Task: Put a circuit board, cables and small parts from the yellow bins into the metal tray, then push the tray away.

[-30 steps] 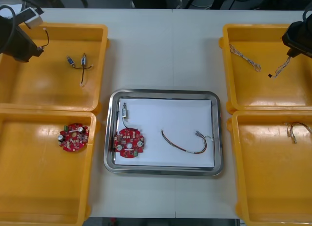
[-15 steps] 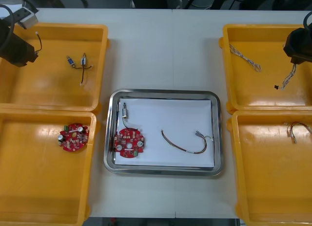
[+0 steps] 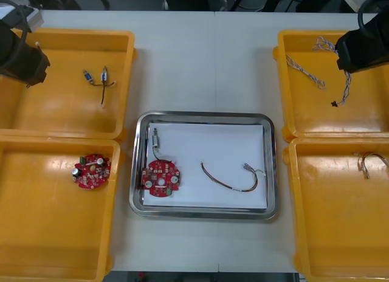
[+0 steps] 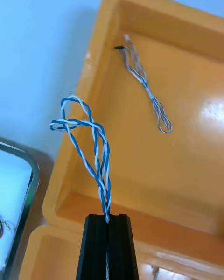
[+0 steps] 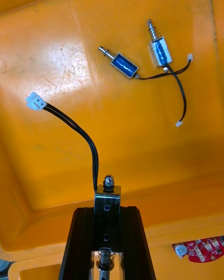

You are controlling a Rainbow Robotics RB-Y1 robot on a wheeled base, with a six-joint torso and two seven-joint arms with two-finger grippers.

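Because the right hand (image 4: 107, 218) holds the twisted blue and white cable (image 4: 91, 140) by only a short stretch, its fingers pressed almost together on the strands, the free loops over the far right yellow bin (image 3: 316, 115) may slide out during the carry. The dangling black plug (image 3: 333, 103) may also hook the bin wall, or drape across the rim of the metal tray (image 3: 203, 116) instead of landing inside. The left hand (image 5: 106, 212), above the far left yellow bin (image 3: 67, 115), pinches a small metal part (image 5: 107, 197) whose black lead (image 5: 79, 130) and white plug (image 5: 35, 101) trail loose; that lead could snag the bin wall and twist the part in the grip. If both arms head for the tray at the middle of the tabletop (image 3: 200, 57), they might crowd each other there. From the front the dark arms cover the fingers, how much cable sits between them is hidden, and the part's lower end is cut off at the picture's edge
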